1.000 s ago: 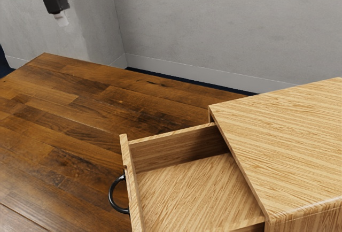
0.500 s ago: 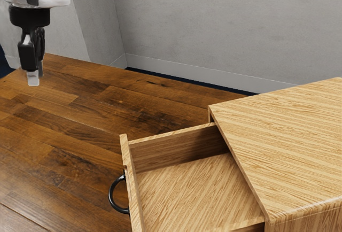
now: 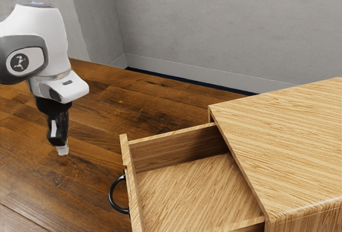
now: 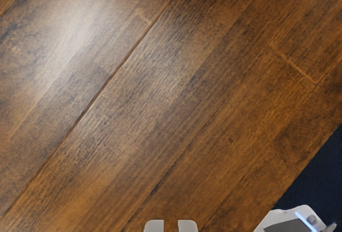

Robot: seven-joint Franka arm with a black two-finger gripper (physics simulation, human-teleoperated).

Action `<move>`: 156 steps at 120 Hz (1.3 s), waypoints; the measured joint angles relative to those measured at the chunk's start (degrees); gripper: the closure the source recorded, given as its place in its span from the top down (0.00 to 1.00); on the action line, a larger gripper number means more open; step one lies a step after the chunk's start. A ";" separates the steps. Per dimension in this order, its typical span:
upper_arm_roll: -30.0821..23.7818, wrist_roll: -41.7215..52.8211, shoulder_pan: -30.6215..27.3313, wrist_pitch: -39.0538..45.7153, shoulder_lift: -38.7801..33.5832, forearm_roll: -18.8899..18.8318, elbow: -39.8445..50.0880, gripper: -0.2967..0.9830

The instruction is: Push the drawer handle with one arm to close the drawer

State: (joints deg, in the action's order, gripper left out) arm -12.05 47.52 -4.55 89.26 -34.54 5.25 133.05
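At the exterior view's left, the fingers (image 3: 62,150) hang over the worktop (image 3: 80,189); low, left of middle, is the black handle (image 3: 110,194) on the open drawer (image 3: 187,189). The wrist view shows a little empty gap between the fingers (image 4: 171,225).

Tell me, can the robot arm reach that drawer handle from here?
Likely yes: the claw hangs outside the open drawer, on its handle's side, and nothing visible stands between claw and handle.
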 joint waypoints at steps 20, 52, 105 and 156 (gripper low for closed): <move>-4.74 -1.45 2.97 5.09 -1.34 5.67 4.96 0.16; -4.25 -4.71 12.00 7.49 -6.07 8.21 8.44 0.16; -2.38 -13.83 19.83 3.04 -7.48 8.79 8.14 0.15; -5.27 -20.36 19.69 4.96 1.15 8.10 1.92 0.15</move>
State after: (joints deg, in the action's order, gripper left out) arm -17.31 27.16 15.14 94.22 -33.39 13.35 134.97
